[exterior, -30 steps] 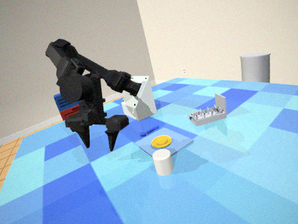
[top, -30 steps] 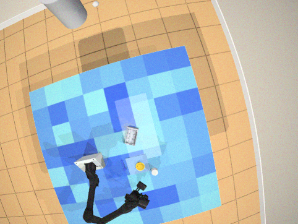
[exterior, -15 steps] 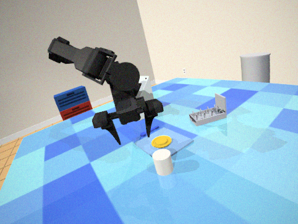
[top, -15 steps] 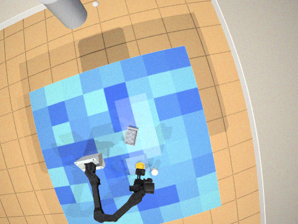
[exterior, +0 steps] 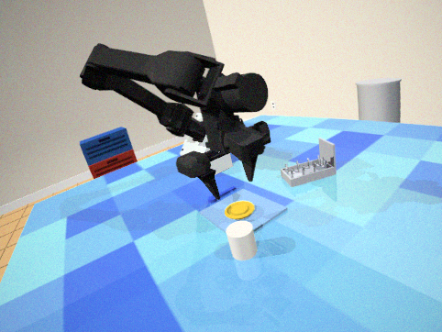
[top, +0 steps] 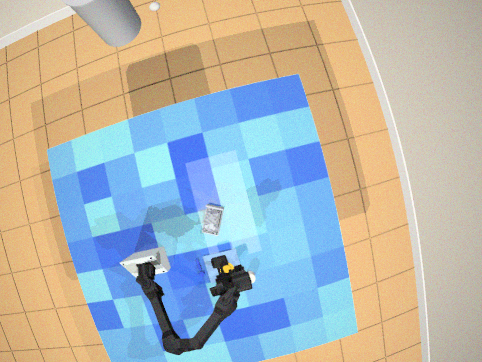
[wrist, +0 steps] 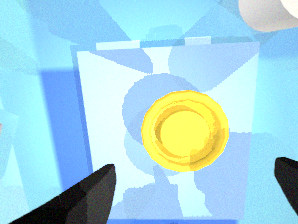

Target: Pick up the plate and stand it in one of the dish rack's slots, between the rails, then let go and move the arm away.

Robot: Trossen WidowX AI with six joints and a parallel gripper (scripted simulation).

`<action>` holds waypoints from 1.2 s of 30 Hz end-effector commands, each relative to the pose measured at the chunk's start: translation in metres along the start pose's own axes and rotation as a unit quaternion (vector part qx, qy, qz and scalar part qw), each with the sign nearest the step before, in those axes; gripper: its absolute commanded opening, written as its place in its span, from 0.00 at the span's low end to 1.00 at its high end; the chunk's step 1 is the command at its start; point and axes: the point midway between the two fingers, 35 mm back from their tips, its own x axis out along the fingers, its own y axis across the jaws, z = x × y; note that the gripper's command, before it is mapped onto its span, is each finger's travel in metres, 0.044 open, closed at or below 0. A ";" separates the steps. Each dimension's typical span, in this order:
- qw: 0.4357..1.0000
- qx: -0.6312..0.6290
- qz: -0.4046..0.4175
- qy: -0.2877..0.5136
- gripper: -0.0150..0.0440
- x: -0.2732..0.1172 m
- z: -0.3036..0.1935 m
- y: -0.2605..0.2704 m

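Note:
The yellow round plate [top: 228,268] [exterior: 239,209] [wrist: 185,131] lies flat on a thin pale blue square board [exterior: 275,209] [wrist: 240,175]. My gripper [exterior: 234,189] [wrist: 192,168] is open and empty, above the board. Its fingertips are wide apart; in the wrist view the plate shows between and ahead of them. In the top view the gripper partly hides the plate. The grey dish rack [top: 212,220] [exterior: 309,174] stands apart from the board, with small upright pegs in rows and a tall panel at one end.
A white cylinder [top: 252,277] [exterior: 241,240] [wrist: 260,15] stands close to the board's edge. A thin blue object [top: 201,265] lies at the board's other side. The arm's white base block [top: 161,260] stands left of the board in the top view.

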 end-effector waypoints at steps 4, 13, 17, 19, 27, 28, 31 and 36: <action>1.000 -0.004 0.002 0.000 0.93 0.006 0.002 0.000; 1.000 -0.004 0.002 0.000 0.93 0.021 0.002 0.001; 1.000 -0.004 0.002 0.000 0.93 0.028 0.003 0.001; 1.000 -0.004 0.002 0.000 0.93 0.031 0.003 0.001; 1.000 -0.004 0.002 0.000 0.93 0.044 0.002 0.000; 1.000 -0.004 0.002 0.000 0.93 0.045 0.002 0.000; 1.000 -0.004 0.001 0.000 0.93 0.050 0.001 0.000; 1.000 -0.004 0.000 0.000 0.93 0.057 0.000 -0.001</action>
